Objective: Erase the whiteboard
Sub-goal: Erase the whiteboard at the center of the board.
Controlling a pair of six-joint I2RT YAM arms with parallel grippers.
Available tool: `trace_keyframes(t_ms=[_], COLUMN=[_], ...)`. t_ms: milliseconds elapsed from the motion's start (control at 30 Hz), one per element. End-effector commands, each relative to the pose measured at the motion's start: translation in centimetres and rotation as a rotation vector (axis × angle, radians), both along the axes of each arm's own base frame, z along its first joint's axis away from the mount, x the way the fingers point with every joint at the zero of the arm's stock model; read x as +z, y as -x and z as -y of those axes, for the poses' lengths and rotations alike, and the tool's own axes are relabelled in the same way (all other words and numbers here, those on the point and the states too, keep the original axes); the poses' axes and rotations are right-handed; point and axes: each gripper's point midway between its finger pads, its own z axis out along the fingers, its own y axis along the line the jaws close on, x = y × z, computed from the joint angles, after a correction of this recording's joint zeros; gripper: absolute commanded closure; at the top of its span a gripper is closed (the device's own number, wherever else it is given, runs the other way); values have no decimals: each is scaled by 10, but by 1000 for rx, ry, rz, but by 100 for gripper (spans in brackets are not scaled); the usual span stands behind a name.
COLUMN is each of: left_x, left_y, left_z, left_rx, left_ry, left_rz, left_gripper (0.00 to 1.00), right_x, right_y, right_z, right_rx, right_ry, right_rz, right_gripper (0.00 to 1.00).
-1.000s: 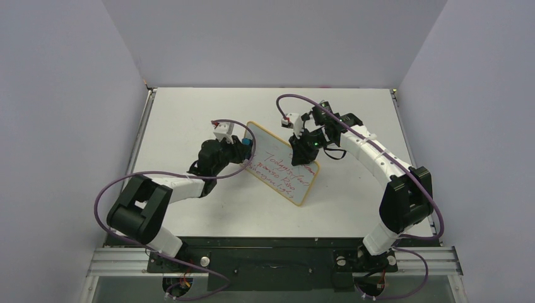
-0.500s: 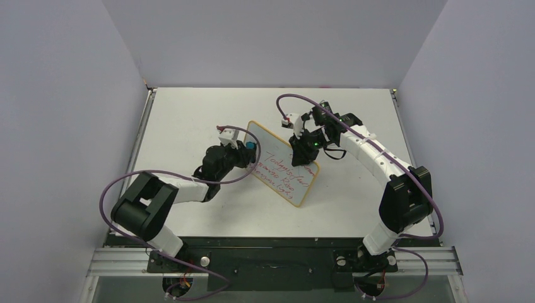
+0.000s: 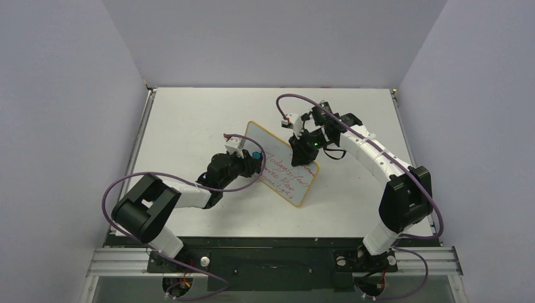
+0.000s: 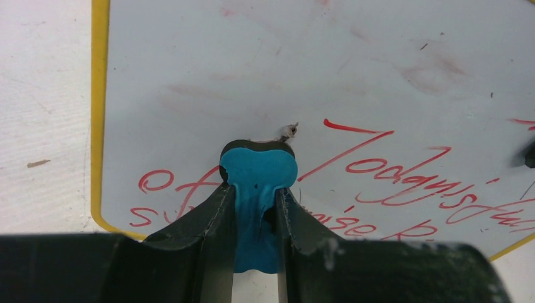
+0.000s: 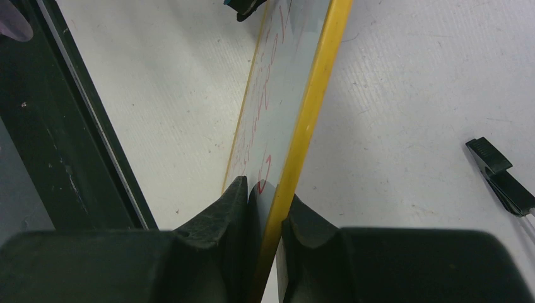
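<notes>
Top external: L gripper (image 3: 253, 156) pinches blue eraser (image 4: 258, 165), jaws narrow, eraser end against board (image 3: 284, 178) by the red writing. Board sits mid-table (image 3: 189, 113). R gripper (image 3: 303, 150) clamped narrow on board's frame edge.

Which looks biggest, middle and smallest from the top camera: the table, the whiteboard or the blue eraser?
1. table, biggest by far
2. whiteboard, much smaller
3. blue eraser, just a tiny blue speck, partly hidden
</notes>
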Motion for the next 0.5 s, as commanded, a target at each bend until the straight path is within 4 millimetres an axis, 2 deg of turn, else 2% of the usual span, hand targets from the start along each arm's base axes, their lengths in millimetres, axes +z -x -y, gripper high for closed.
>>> trace_keyframes(t_ms=[0, 100, 333, 467], left_x=[1, 17, 87, 116], left_y=[20, 12, -22, -31], left_z=[17, 16, 3, 0], left_rx=[-93, -79, -47, -48], left_ry=[34, 71, 200, 236], left_rz=[-35, -16, 71, 111], left_gripper=[100, 100, 100, 100], right_x=[-32, -32, -31, -31], right_y=[32, 32, 32, 32], right_z=[-4, -3, -3, -3], right_rx=[162, 161, 163, 161], right_ry=[70, 70, 72, 72], right_rz=[-66, -66, -64, -63], right_gripper=[100, 100, 100, 100])
